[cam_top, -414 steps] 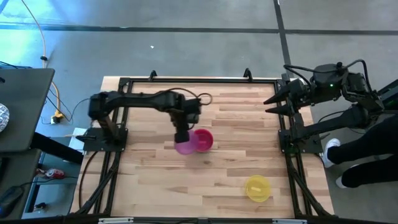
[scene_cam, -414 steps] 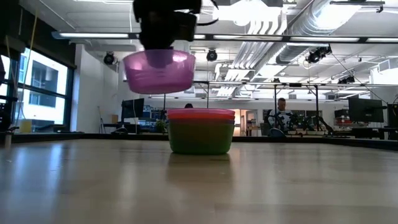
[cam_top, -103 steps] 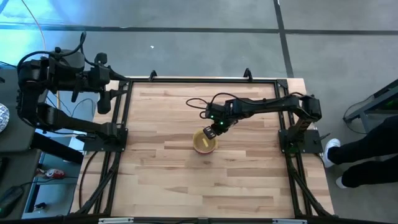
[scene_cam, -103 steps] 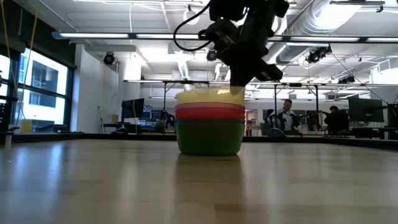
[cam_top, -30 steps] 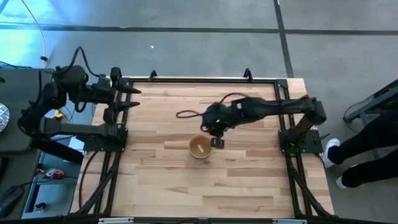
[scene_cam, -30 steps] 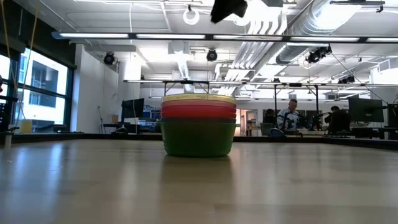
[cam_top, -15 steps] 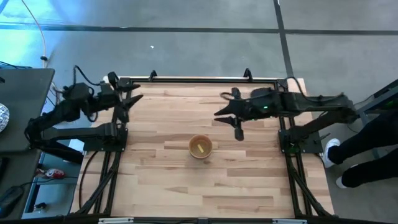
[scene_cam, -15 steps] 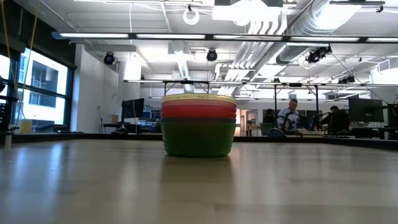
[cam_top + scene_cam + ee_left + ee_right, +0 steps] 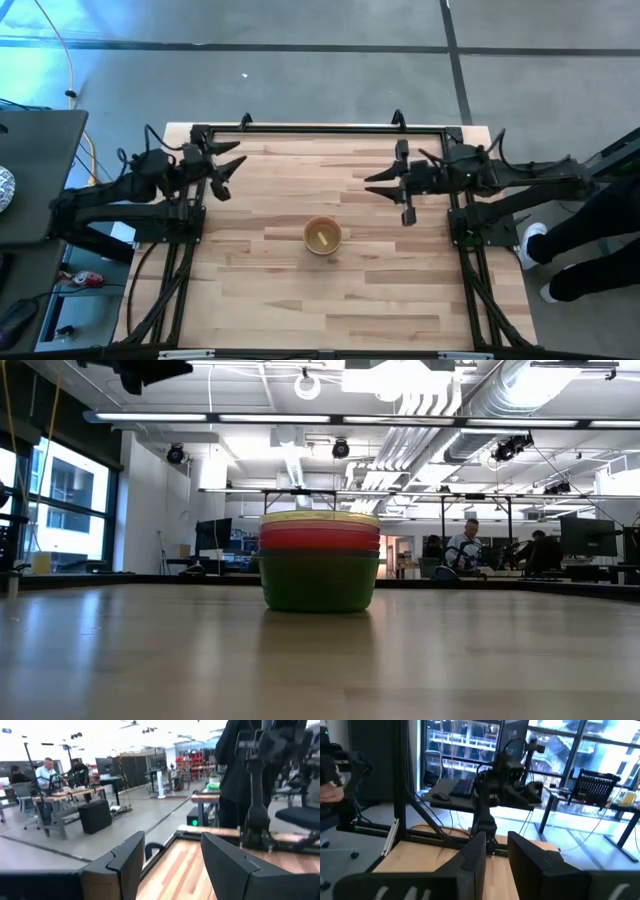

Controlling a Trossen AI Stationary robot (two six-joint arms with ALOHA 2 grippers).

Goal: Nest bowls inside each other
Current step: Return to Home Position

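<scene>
The stack of bowls [image 9: 319,560] shows as bands in the low view: the green bowl [image 9: 318,585] is dark and translucent at the bottom, the red bowl [image 9: 319,539] makes a stripe above it, and the yellow bowl [image 9: 319,517] gives a pale rim on top. The shades between red and yellow are too thin to tell. The table [image 9: 290,300] is light wood, striped in pale and tan planks, inside a black frame [image 9: 320,128]. The left gripper [image 9: 240,153] and right gripper [image 9: 368,186] are black. The floor [image 9: 300,80] is grey.
</scene>
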